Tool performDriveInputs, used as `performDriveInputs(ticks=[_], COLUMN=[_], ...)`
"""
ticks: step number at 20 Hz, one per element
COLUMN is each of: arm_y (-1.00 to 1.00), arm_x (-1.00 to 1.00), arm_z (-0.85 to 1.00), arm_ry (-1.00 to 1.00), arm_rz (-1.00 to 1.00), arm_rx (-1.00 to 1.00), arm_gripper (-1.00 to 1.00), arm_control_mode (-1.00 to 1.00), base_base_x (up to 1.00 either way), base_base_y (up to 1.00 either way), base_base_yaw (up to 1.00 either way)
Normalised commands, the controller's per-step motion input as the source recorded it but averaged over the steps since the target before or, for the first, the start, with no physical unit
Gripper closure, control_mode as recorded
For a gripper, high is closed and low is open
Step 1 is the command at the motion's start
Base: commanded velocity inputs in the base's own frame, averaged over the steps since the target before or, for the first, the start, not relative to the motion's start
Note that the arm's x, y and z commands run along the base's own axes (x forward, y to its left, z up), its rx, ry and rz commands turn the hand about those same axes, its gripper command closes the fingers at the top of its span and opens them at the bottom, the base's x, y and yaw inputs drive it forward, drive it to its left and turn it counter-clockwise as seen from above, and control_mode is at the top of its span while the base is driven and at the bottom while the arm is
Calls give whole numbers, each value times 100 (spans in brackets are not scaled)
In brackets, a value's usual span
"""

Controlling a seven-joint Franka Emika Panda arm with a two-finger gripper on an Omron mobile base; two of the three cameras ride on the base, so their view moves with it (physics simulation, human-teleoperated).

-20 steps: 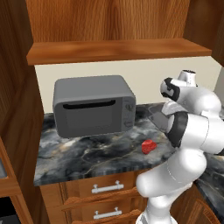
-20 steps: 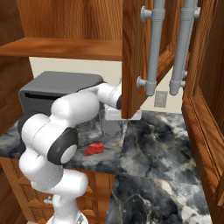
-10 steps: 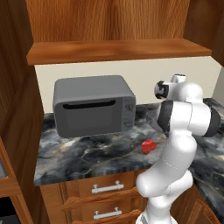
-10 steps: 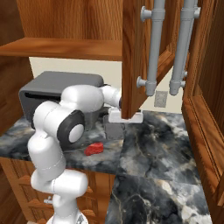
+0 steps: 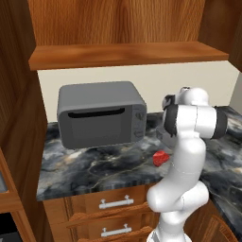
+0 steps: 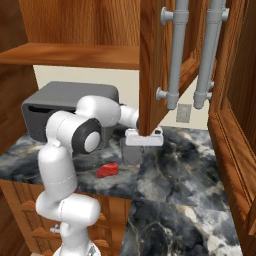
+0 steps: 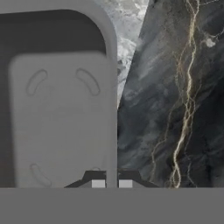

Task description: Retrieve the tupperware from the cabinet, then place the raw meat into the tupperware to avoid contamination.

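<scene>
Claw (image 7: 111,183) pinches side wall of tupperware (image 7: 61,109), holding tub low over dark marble desk (image 7: 175,87). Arm has swung round since moment ago, bringing tub down. Raw meat (image 6: 107,170) waits on desk just beside. Set tub down next, probably.

A big grey microwave (image 5: 100,114) sits on the dark marble counter (image 5: 94,170), against the cream wall (image 5: 142,75). A wooden shelf (image 5: 127,54) hangs above it. Under the counter are wooden drawers (image 5: 111,208) with silver handles (image 5: 116,203). A wall outlet (image 6: 183,113) is on the wall.
</scene>
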Motion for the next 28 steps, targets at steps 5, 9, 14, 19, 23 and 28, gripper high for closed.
performDriveInputs(ticks=[5,9,14,19,23,28], arm_y=[0,0,0,0,0,0], arm_x=[12,4,0,0,0,0], arm_z=[-28,-25,-31,-3,4,33], arm_ry=[0,0,0,0,0,0], arm_rz=[0,0,0,0,0,-2], arm_rx=[-1,-2,-5,0,0,0], arm_gripper=[100,100,100,-100,-100,-100], arm_control_mode=[-100,-100,-100,-100,-100,-100], base_base_x=[0,0,0,0,0,0], base_base_y=[0,0,0,0,0,0], base_base_yaw=[0,0,0,0,0,0])
